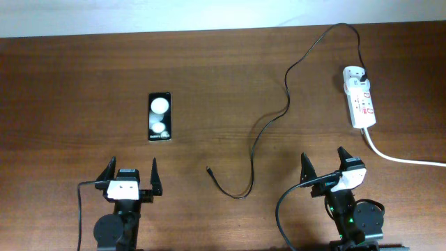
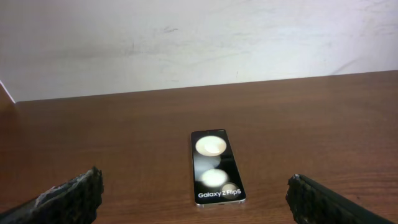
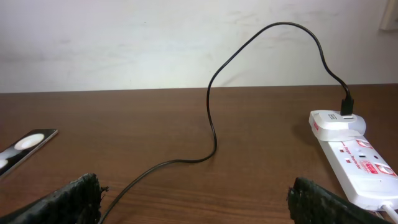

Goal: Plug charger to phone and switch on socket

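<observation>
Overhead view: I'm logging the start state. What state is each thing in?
Small black glossy smartphone: lying flat, unplugged.
Thin black charger cable: far end plugged in, tip lying free.
White elongated power strip: switch position unreadable.
Left gripper: fingers open, empty.
Right gripper: fingers open, empty.

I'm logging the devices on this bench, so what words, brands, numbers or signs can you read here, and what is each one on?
"Galaxy Z Flip5": white lettering at the near end of the phone, seen from the left wrist.
Socket: there is small print by the red marks, but it is too small and blurred to read in any view.
No other text is legible.
</observation>
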`<action>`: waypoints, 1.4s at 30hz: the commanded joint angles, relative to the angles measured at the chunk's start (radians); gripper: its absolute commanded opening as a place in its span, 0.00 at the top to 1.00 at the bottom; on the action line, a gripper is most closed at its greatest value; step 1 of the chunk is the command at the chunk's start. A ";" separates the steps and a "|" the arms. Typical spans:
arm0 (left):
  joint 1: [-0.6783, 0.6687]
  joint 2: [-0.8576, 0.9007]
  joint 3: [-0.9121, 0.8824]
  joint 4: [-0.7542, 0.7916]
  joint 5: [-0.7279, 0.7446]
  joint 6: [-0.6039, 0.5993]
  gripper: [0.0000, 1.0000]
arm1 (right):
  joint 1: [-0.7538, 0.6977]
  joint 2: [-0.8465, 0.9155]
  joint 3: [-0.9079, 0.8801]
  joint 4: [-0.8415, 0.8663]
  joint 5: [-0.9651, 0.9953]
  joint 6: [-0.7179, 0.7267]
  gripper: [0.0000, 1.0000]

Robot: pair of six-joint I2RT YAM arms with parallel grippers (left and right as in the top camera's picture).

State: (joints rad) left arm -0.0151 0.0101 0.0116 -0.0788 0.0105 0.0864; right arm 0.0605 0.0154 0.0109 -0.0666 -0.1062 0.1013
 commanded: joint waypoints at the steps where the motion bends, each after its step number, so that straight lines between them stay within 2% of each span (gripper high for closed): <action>1: -0.004 -0.003 -0.003 0.016 -0.013 0.010 0.01 | -0.002 -0.012 -0.005 -0.005 0.005 0.000 0.01; 42: -0.004 -0.002 -0.003 -0.005 -0.011 0.010 0.01 | -0.002 -0.012 -0.005 -0.005 0.005 0.000 0.01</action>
State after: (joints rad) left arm -0.0151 0.0101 0.0113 -0.0784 0.0093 0.0864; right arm 0.0605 0.0154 0.0109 -0.0666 -0.1062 0.1013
